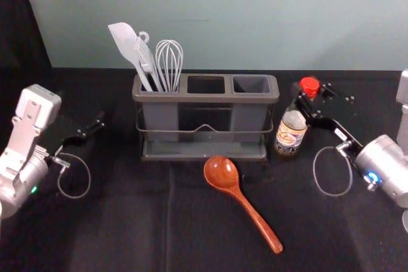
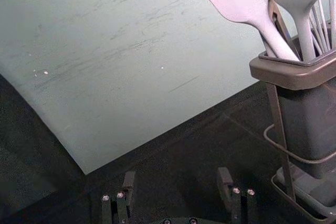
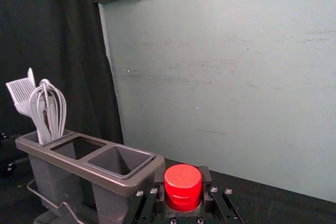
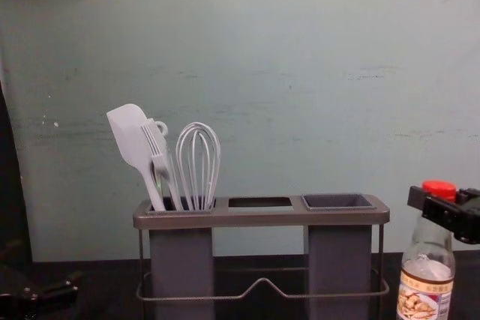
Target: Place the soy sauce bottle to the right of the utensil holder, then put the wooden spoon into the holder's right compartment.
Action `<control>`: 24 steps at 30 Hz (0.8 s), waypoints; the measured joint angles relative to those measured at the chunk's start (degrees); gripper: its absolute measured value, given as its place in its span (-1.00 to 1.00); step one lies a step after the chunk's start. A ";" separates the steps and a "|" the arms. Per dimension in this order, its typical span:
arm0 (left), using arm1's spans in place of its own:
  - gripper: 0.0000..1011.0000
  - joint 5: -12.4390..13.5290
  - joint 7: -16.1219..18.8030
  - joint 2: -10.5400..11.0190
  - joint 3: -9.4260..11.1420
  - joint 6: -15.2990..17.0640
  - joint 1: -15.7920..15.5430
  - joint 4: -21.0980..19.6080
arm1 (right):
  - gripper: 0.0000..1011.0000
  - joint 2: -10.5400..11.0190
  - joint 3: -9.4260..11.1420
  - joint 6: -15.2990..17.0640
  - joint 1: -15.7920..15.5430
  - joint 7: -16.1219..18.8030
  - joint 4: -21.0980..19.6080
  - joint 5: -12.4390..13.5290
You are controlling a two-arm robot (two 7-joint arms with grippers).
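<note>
Near the left edge of the black table, left gripper, with jaws wide apart and tips toward the utensil holder. Next along, close to the table's back edge, that same holder, long and brownish grey, standing up straight, with three slots in a row. Poking up from its left slot, white spatula, leaning left, with more pale tools beside it, then whisk. Right after that, middle slot, like a dark square hole. In front of the holder, wooden spoon, lying on the table, round end near the holder and long handle slanting toward the table's near right corner. At the holder's right end, right compartment, like a little grey cup. Just beside that end, soy sauce bottle, upright, with red cap. Reaching in from the table's right side, right gripper, with jaws clamped on the bottle's top.
</note>
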 joint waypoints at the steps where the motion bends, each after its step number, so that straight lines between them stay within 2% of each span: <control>1: 0.98 0.00 0.00 0.00 0.00 0.00 0.00 0.00 | -0.25 -0.08 -0.08 -0.14 0.16 0.03 0.33 -0.02; 11: 0.98 0.00 0.00 0.00 0.00 0.00 0.00 0.00 | -0.25 -0.89 -0.93 -1.37 2.14 0.49 3.40 -0.61; 18: 0.98 0.00 0.00 0.00 0.00 0.00 0.00 0.00 | -0.24 -1.16 -1.12 -1.68 2.40 0.50 4.13 -0.96; 22: 0.98 0.00 0.00 0.00 0.00 0.00 0.00 0.00 | -0.06 -1.20 -1.16 -1.81 2.42 0.49 4.22 -1.23; 23: 0.98 0.00 0.00 0.00 0.00 0.00 0.00 0.00 | 0.08 -1.15 -1.16 -1.81 2.40 0.45 4.10 -1.37; 24: 0.98 0.00 0.00 0.00 0.00 0.00 0.00 0.00 | 0.12 -1.12 -1.16 -1.83 2.35 0.44 3.95 -1.45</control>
